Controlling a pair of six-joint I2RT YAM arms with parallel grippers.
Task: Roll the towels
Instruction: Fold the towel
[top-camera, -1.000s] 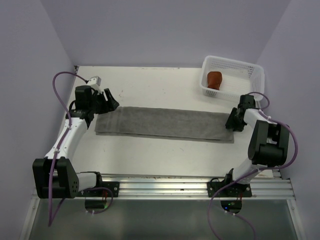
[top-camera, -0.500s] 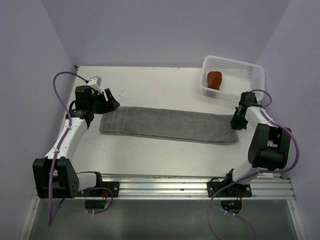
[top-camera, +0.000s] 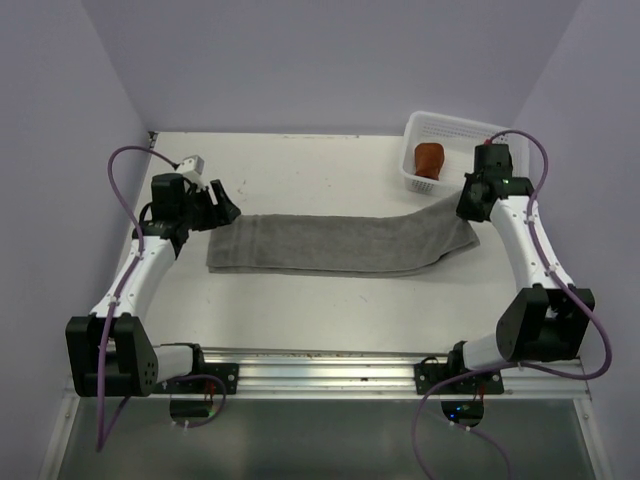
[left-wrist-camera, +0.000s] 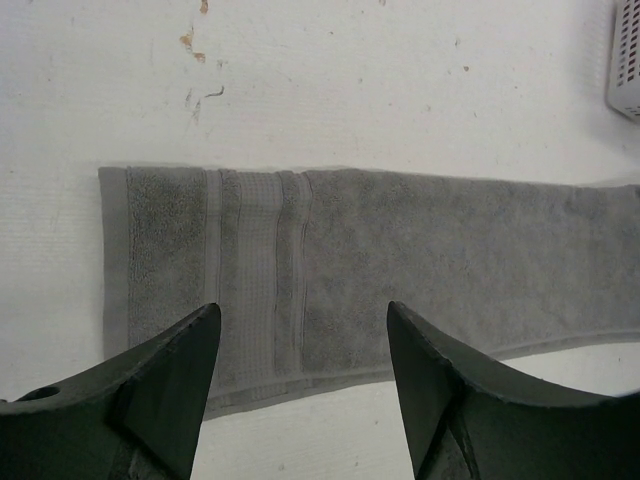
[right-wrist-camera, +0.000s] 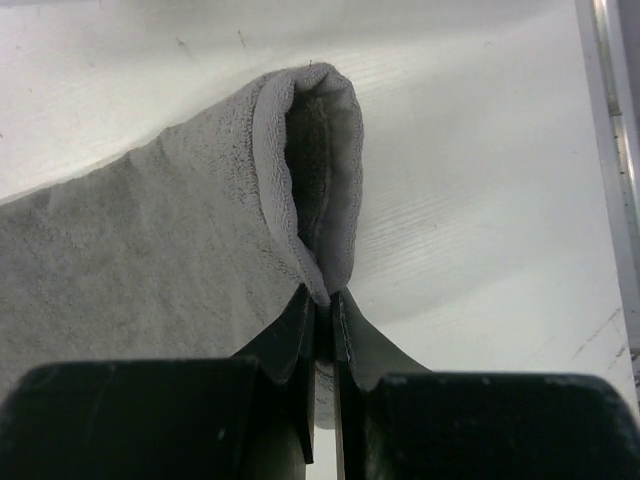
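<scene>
Grey towel (top-camera: 330, 245) lies across the middle of the desk (top-camera: 300, 310). Right fingers (right-wrist-camera: 288, 335) pinch its raised right end to pull the towel rightward; left fingers (left-wrist-camera: 160, 380) stand apart over the left end. Next, that end probably needs pulling further right.

Even, soft light and faint shadows on the tabletop (top-camera: 330, 300); the wrist views are sharp, with the dark pincer fingers (left-wrist-camera: 160, 390) sharp too.

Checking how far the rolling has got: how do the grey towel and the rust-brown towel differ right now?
The grey towel lies spread as a long strip on the table; the rust-brown towel is a compact bundle in the white basket. The right pincer pinches the grey towel's raised end; nothing grips the rust-brown towel. Both are soft cloth.
</scene>
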